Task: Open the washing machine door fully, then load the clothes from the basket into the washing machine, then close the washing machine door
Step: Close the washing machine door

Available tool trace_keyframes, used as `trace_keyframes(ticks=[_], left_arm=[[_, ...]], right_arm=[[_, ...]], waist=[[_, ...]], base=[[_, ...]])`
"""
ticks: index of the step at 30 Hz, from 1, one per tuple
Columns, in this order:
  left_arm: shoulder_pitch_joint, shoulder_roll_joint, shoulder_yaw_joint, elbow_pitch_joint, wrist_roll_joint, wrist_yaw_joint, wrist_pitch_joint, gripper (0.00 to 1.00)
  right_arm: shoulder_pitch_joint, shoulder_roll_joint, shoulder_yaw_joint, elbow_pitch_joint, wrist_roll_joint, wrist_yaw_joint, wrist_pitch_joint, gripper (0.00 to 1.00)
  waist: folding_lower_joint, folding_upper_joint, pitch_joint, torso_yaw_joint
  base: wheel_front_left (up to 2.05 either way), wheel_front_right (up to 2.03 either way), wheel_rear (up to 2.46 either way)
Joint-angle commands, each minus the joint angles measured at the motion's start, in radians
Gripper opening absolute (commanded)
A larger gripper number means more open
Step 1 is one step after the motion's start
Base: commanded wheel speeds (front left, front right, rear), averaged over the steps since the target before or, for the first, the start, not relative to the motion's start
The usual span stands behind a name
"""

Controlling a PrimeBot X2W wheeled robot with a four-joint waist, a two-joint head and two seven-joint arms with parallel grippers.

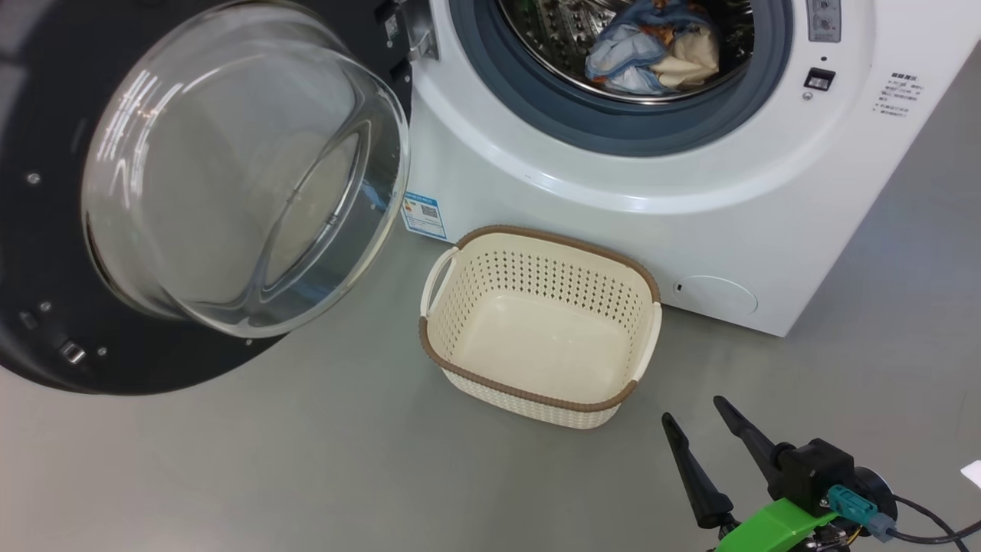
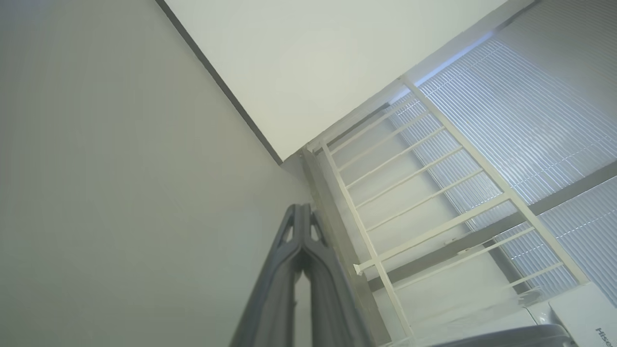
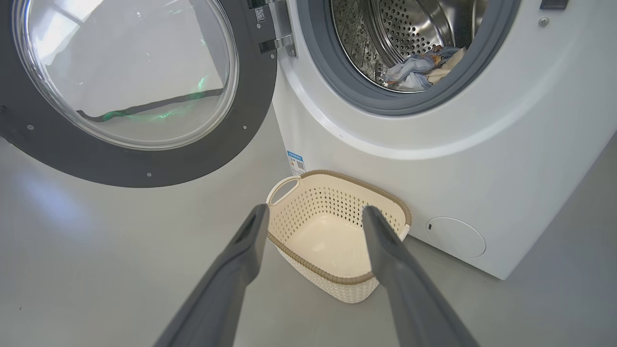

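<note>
The washing machine (image 1: 728, 207) (image 3: 506, 144) stands with its door (image 1: 191, 192) (image 3: 130, 86) swung wide open to the left. Blue, orange and cream clothes (image 1: 651, 46) (image 3: 422, 70) lie inside the steel drum. On the floor in front of the machine sits the cream basket (image 1: 540, 326) (image 3: 332, 241), with nothing in it. My right gripper (image 1: 693, 410) (image 3: 313, 212) is open and holds nothing, low and to the right of the basket, fingers pointing toward it. In the left wrist view my left gripper (image 2: 302, 207) is shut on nothing, pointing about level toward the grey floor, a white wall and a railing.
Grey floor spreads around the basket and under the open door. A blue label sticker (image 1: 424, 216) sits on the machine's lower left front. A round service cover (image 1: 716, 295) is at its lower right. A white railing (image 2: 434, 193) shows in the left wrist view.
</note>
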Motion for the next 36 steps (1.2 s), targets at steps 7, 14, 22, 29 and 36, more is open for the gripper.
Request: trace_keyframes(ticks=[7,14,22,29,36], left_arm=[[-0.093,0.108,0.039,0.04,-0.163,-0.007,0.124,0.0],[-0.104,0.119,0.046,0.033,-0.265,-0.007,0.213,0.0],[-0.086,0.108,0.031,0.031,-0.315,-0.007,0.274,0.0],[-0.082,0.1,0.007,0.031,-0.331,-0.007,0.291,0.0],[-0.063,0.096,-0.024,0.002,-0.353,-0.007,0.349,0.0]], right_arm=[[-0.037,-0.018,0.021,-0.062,-0.02,0.001,0.032,1.0],[-0.037,-0.03,0.019,-0.091,-0.024,0.001,0.054,1.0],[-0.034,-0.032,0.017,-0.114,-0.027,0.001,0.069,1.0],[-0.031,-0.033,0.019,-0.13,-0.035,0.001,0.079,1.0],[-0.035,-0.029,0.025,-0.136,-0.04,0.001,0.083,1.0]], waist=[[0.0,0.0,0.038,-0.034],[0.0,0.0,0.059,-0.061],[0.0,0.0,0.075,-0.08],[0.0,0.0,0.089,-0.09],[0.0,0.0,0.099,-0.099]], base=[[0.0,0.0,0.0],[0.0,0.0,0.0],[0.0,0.0,0.0],[0.0,0.0,0.0],[0.0,0.0,0.0]])
